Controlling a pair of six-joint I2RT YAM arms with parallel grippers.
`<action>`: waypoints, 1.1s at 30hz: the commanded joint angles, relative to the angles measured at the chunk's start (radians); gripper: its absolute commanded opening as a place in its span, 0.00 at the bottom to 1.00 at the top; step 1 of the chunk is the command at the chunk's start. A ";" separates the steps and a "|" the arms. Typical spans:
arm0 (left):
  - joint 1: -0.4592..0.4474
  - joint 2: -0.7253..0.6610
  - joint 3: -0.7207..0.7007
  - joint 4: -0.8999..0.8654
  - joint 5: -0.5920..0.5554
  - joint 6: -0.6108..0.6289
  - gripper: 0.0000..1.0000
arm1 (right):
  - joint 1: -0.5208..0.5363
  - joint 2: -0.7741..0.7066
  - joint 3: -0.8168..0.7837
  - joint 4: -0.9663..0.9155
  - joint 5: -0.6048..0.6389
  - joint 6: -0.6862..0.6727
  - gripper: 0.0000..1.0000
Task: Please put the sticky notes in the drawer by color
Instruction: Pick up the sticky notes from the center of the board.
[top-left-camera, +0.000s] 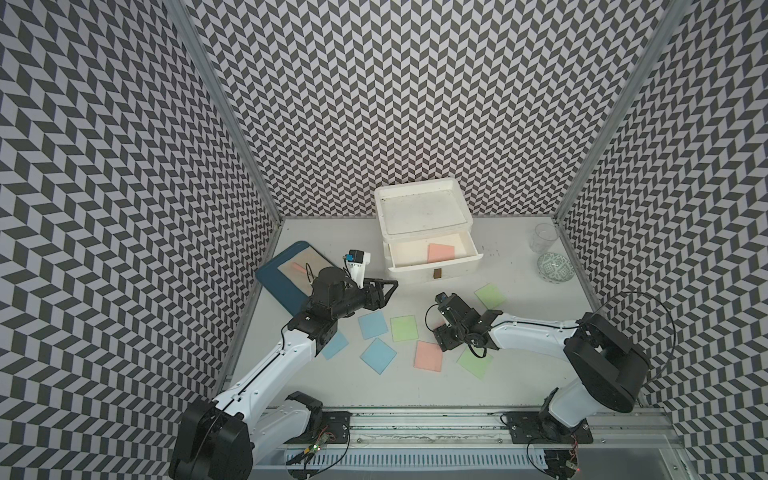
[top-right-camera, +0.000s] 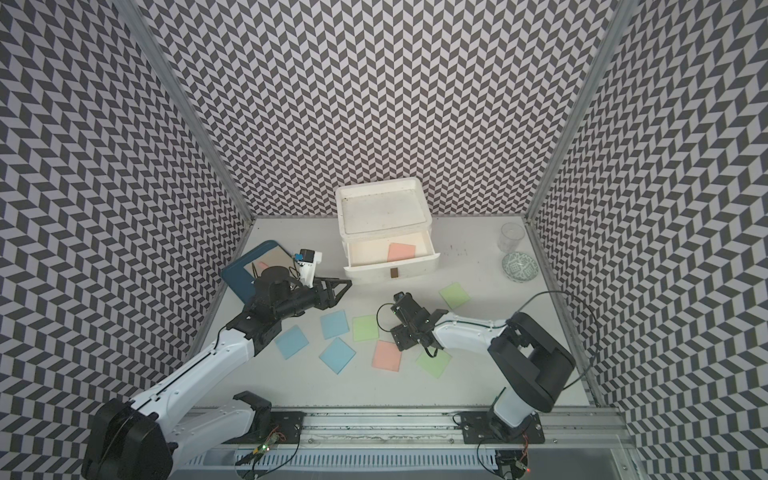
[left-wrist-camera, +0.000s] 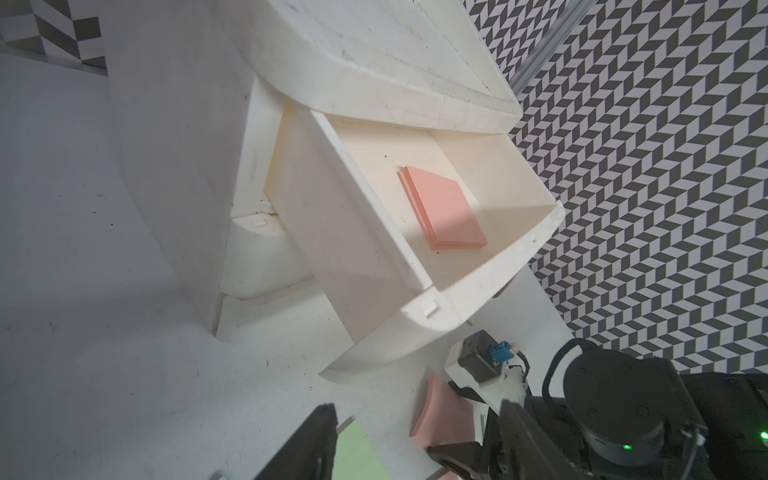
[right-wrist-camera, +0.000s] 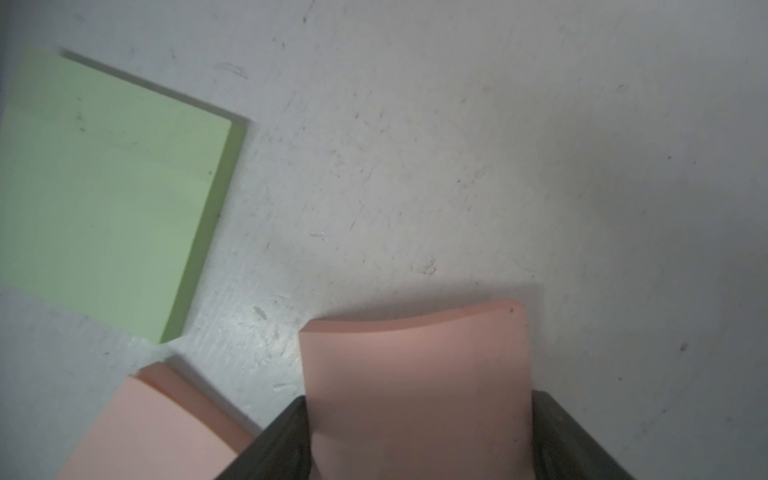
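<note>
The white drawer (top-left-camera: 424, 195) box stands at the back of the table, its top drawer pulled out. A pink sticky note (top-left-camera: 441, 252) lies in it, also seen in the left wrist view (left-wrist-camera: 444, 212). My right gripper (top-left-camera: 438, 330) (right-wrist-camera: 419, 436) is closing on another pink sticky note (right-wrist-camera: 415, 353), which bows between the jaws just above the table. On the table lie a pink note (top-left-camera: 428, 355), blue notes (top-left-camera: 372, 325) (top-left-camera: 335, 345) (top-left-camera: 378, 356) and green notes (top-left-camera: 403, 328) (top-left-camera: 490, 295) (top-left-camera: 475, 360). My left gripper (top-left-camera: 388, 286) (left-wrist-camera: 415, 407) hangs open and empty, left of the drawer front.
A dark blue tray (top-left-camera: 276, 276) holding a beige sheet lies at the back left, partly under my left arm. A clear glass (top-left-camera: 544, 237) and a patterned bowl (top-left-camera: 555, 267) stand at the back right. Patterned walls close in three sides.
</note>
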 joint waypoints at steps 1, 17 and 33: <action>-0.005 -0.016 0.001 0.032 0.007 0.007 0.66 | 0.004 -0.049 -0.013 -0.023 -0.024 0.003 0.78; -0.090 -0.017 -0.011 0.162 0.118 -0.030 0.66 | -0.010 -0.427 0.003 0.031 -0.081 -0.015 0.77; -0.181 0.086 0.018 0.340 0.340 -0.148 0.68 | -0.026 -0.671 -0.073 0.210 -0.246 -0.019 0.77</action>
